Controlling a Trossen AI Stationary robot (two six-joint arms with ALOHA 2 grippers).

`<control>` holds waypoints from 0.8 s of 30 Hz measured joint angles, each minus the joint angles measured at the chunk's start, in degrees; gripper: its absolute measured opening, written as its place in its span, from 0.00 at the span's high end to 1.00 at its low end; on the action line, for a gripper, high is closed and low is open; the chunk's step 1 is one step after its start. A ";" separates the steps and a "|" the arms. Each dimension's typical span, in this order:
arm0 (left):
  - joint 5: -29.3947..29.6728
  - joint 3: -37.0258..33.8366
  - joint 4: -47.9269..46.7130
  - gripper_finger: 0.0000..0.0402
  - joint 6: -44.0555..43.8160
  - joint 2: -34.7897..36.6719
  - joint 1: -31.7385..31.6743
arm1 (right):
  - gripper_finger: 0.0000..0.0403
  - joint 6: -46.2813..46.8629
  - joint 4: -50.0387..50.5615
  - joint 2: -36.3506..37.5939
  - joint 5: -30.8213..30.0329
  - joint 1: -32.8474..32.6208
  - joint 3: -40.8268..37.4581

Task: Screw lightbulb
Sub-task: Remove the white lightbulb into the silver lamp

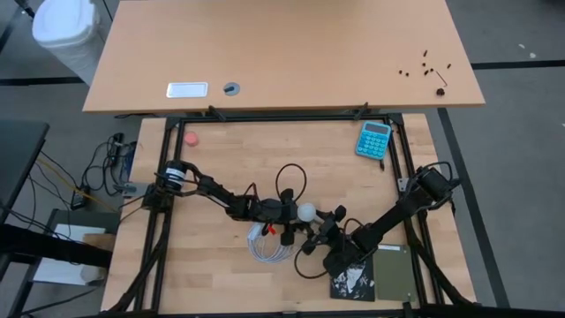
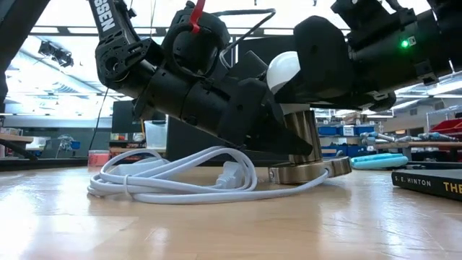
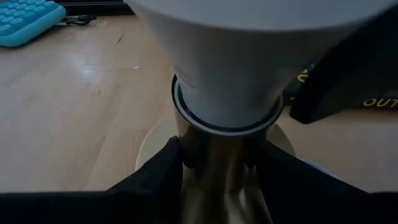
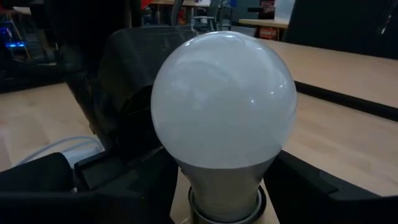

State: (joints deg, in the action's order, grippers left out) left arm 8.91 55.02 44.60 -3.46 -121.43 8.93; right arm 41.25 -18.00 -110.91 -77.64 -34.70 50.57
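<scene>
Two dark arms meet over the middle of the wooden table (image 1: 221, 159), beside a coiled white cable (image 2: 173, 180). Left end effector (image 1: 287, 212) is clamped narrow on the brass socket stem (image 3: 217, 168); right end effector (image 1: 325, 221) grips the lightbulb (image 4: 224, 102), which stands upright in that socket.
</scene>
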 joint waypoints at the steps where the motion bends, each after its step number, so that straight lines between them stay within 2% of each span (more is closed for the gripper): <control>1: 0.00 0.00 0.00 0.54 -0.02 0.00 -0.02 | 0.43 -0.41 -0.06 0.01 -0.05 0.00 0.00; 7: 0.26 -0.07 -0.06 0.54 0.02 -0.02 -0.02 | 0.42 -4.95 0.49 0.26 1.38 0.33 -0.12; 13: 0.20 -0.07 -0.13 0.54 0.00 -0.04 -0.02 | 0.39 -5.31 1.36 0.33 2.72 0.24 -0.17; 20: 0.17 -0.02 -0.26 0.54 -0.06 -0.13 -0.02 | 0.22 -6.37 2.02 0.33 3.55 0.24 -0.17; 24: 0.20 -0.05 -0.56 0.54 -0.90 -0.15 -0.07 | 0.14 -4.96 -0.85 0.34 -1.78 0.24 -0.20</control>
State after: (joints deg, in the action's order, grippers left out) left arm 9.11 54.97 44.03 -4.37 -121.58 8.86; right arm 36.29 -18.85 -110.58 -79.42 -34.46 50.37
